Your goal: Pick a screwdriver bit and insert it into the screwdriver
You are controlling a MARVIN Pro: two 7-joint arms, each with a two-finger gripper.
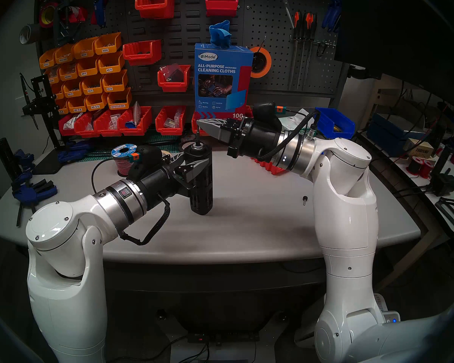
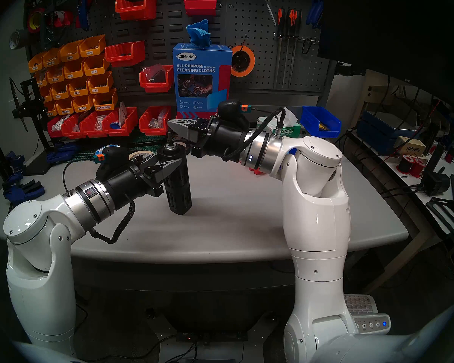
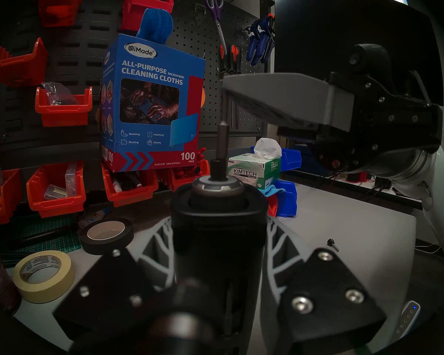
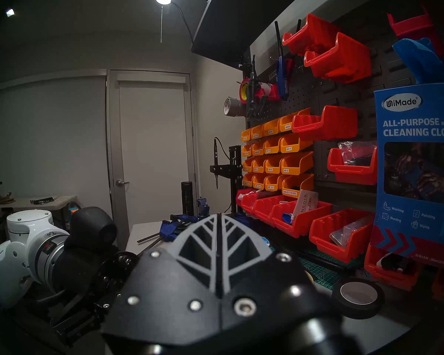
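Note:
The screwdriver (image 1: 201, 189) (image 2: 180, 192) (image 3: 218, 234) is a slotted matte black cylinder. It stands upright on the grey table (image 1: 260, 210), with my left gripper (image 1: 196, 158) (image 2: 173, 158) (image 3: 218, 223) shut around its upper part. The screwdriver bit (image 1: 198, 136) (image 2: 169, 137) (image 3: 221, 139) rises straight out of the silver-ringed socket on top. Its thin upper end is pinched in the tips of my right gripper (image 1: 198, 123) (image 2: 169, 123) (image 3: 223, 83) (image 4: 219, 215), which reaches in level from the right. In the right wrist view the bit is hidden below the fingers.
A short pin with a round black head (image 1: 304, 199) (image 3: 333, 244) lies on the table to the right. Tape rolls (image 3: 107, 235) and a wire spool (image 1: 123, 158) sit behind my left arm. A cleaning-cloth box (image 1: 222, 82), red bins (image 1: 134, 121) and a tissue box (image 3: 254, 171) line the back.

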